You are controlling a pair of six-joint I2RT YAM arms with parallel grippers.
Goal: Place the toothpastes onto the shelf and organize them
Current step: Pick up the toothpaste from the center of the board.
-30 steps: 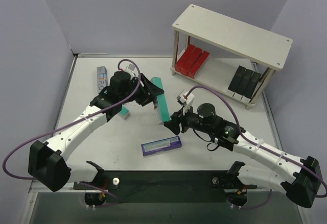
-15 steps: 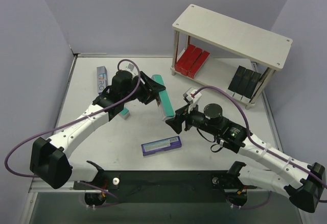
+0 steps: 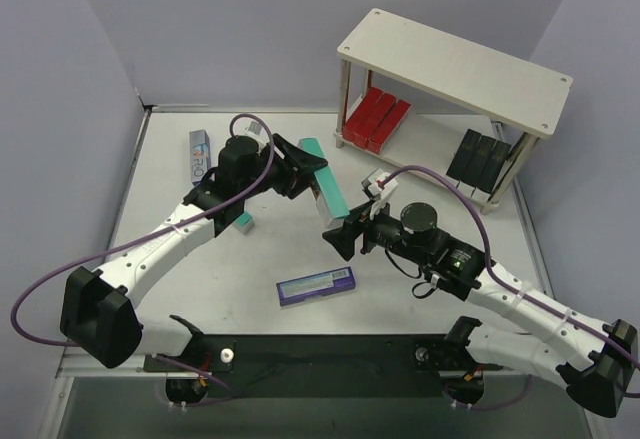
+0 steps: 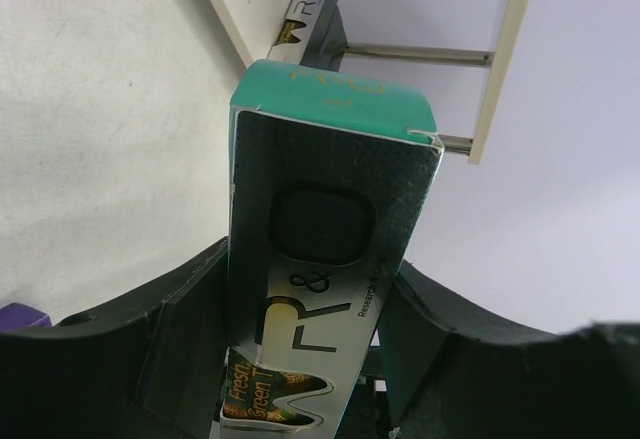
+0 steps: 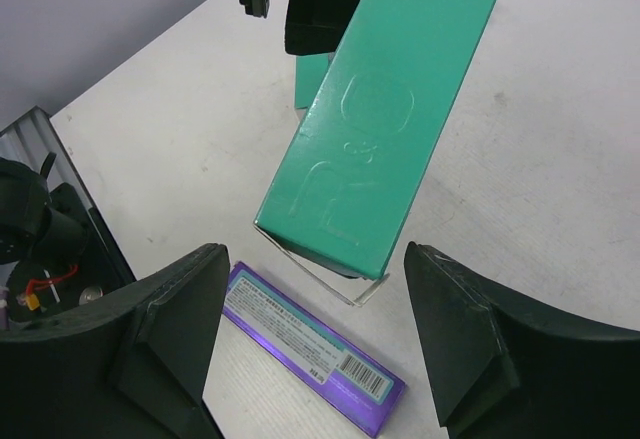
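- Your left gripper (image 3: 303,171) is clenched on the teal carton (image 3: 326,189), which is lifted off the table (image 3: 180,249) near one end.
- The carton's free end points to 5 o'clock.
- Your right gripper (image 3: 338,235) is released, jaws wide at that free end, not touching it.
- The purple carton (image 3: 316,285) lies flat at 6 o'clock from the teal one.
- The shelf (image 3: 455,69) stands at 1 o'clock, with red cartons (image 3: 377,117) and black cartons (image 3: 483,159) on its lower tier.
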